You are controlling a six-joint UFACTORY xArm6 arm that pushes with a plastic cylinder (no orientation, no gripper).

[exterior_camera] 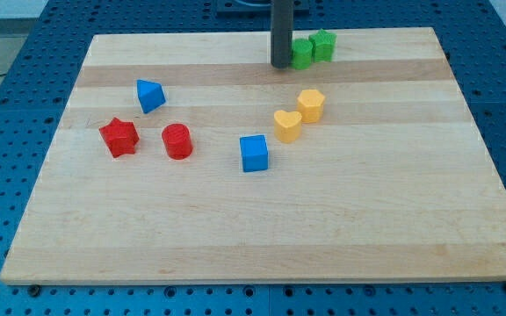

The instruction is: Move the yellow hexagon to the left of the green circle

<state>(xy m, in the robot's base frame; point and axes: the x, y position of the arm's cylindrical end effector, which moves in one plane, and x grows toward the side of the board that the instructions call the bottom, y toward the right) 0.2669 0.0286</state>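
The yellow hexagon (pixel 311 104) sits right of the board's centre, touching a yellow heart (pixel 287 125) at its lower left. The green circle (pixel 302 53) is near the view's top edge, with a green star (pixel 323 45) touching it on the right. My tip (pixel 281 64) stands just left of the green circle, touching or almost touching it. The tip is well above the yellow hexagon in the view.
A blue cube (pixel 254 153) lies below the yellow heart. A red cylinder (pixel 177 140), a red star (pixel 119 137) and a blue triangular block (pixel 149 95) lie at the view's left. The wooden board (pixel 262 237) has blue pegboard around its edges.
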